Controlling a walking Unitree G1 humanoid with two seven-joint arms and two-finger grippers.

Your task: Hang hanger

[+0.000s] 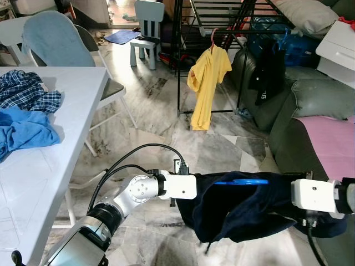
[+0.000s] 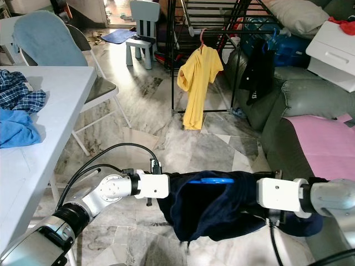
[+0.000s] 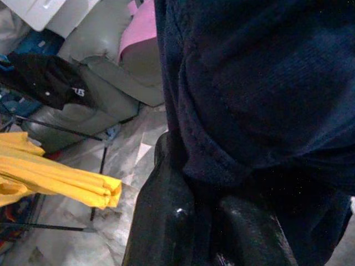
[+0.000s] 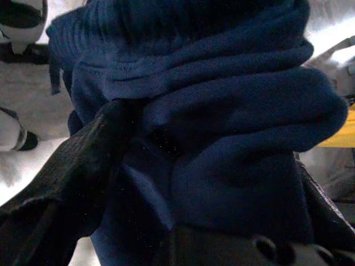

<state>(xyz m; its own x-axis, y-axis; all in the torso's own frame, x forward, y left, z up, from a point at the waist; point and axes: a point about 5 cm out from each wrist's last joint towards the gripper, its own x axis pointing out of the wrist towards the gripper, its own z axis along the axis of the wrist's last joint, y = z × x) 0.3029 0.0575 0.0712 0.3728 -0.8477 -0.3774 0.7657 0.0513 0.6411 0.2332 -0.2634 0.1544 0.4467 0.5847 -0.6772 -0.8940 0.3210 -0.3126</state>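
A navy garment [image 1: 238, 208] hangs bunched between my two arms, low over the marble floor. A blue hanger [image 1: 241, 181] peeks out along its top edge. My left gripper [image 1: 206, 189] is buried in the cloth's left side; in the left wrist view its black fingers [image 3: 161, 221] pinch dark fabric. My right gripper [image 1: 282, 198] is at the right side, its fingers [image 4: 72, 183] wide open around a thick navy fold. The black drying rack [image 1: 183, 61] stands farther ahead. On it hang a yellow shirt [image 1: 206, 83] on a pink hanger and a black garment [image 1: 269, 72].
A white table [image 1: 66, 144] with blue and plaid clothes is on my left, a folding chair [image 1: 52, 41] behind it. A grey sofa [image 1: 310, 111] with a pink cloth [image 1: 330, 138] lies on my right. A small blue chair [image 1: 147, 33] stands at the back.
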